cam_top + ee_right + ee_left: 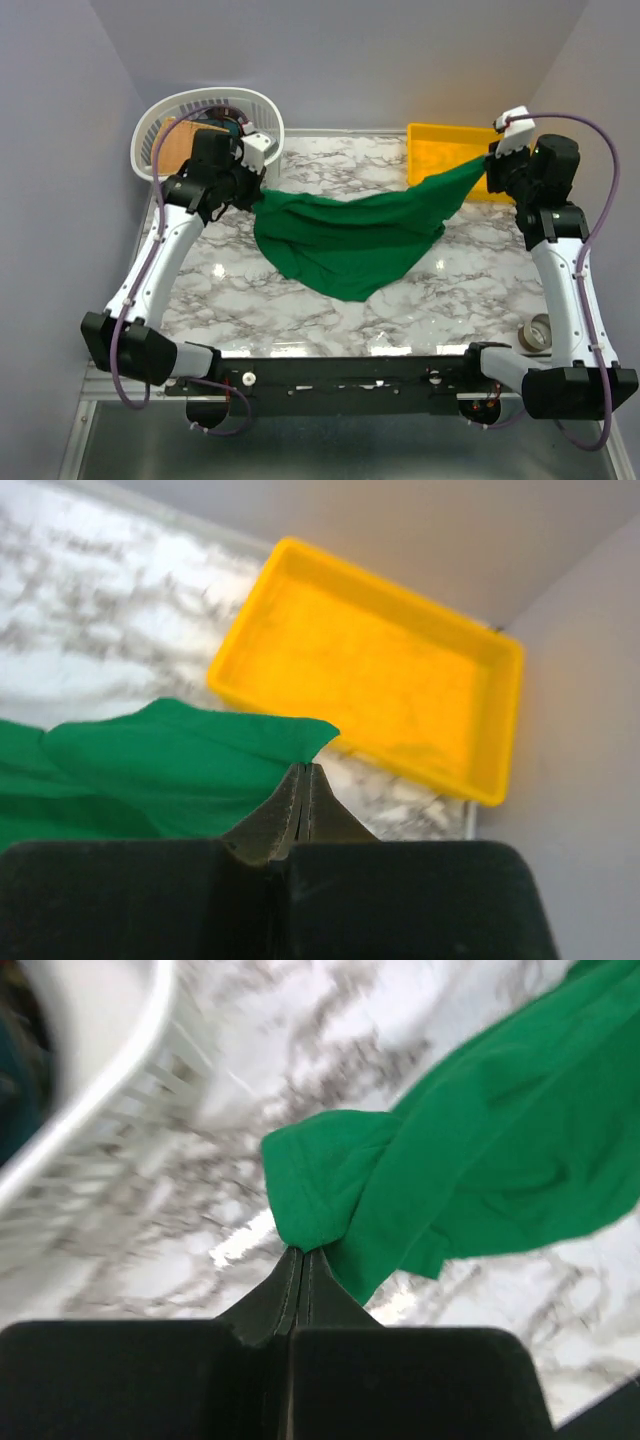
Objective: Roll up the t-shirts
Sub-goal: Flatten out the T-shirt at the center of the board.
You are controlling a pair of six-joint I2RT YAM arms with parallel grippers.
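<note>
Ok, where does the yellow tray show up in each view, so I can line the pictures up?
Top external: yellow tray in the upper right of the picture, one corner covered by green cloth.
Left wrist: not in it.
Right wrist: yellow tray fills the upper middle, lying at a slant.
Shared landmark: the green t-shirt, visible in all three views.

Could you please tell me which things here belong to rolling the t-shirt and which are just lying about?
In the job: green t-shirt, left gripper, right gripper, both pinching it.
Lying about: white basket, yellow tray, tape roll.
</note>
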